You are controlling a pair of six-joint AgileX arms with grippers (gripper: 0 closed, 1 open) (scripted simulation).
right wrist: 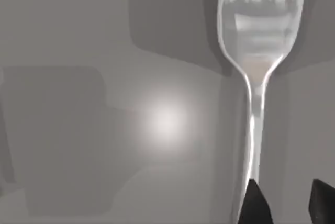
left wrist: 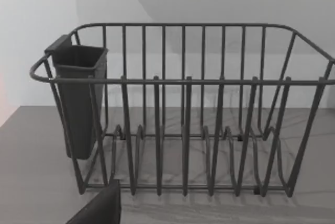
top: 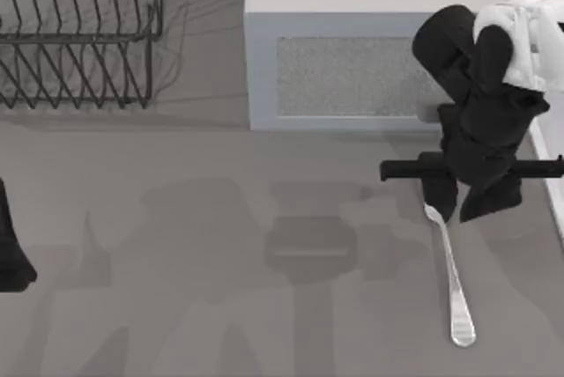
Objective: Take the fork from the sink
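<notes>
Two dark fingertips [right wrist: 256, 203] of my right gripper [right wrist: 285, 203] are sitting closest to the wrist camera, jaws standing apart, one tip just beside the fork [right wrist: 259, 51] handle and nothing clamped. From above, that right gripper [top: 458, 205] is hovering over the tine end of the fork [top: 451, 280], which is lying flat on the grey worktop [top: 220, 306] toward the right side, handle running away to its rounded, ridged end. I'm judging it light, stiff and slick: polished metal, thin in section. I'm favouring a pinch across the narrow neck below the tines, where flat sides give the pads some purchase. My left arm [top: 11, 245] is parked at the left edge, facing a dark wire dish rack [left wrist: 188, 130] with a matte plastic cup [left wrist: 78, 98]
</notes>
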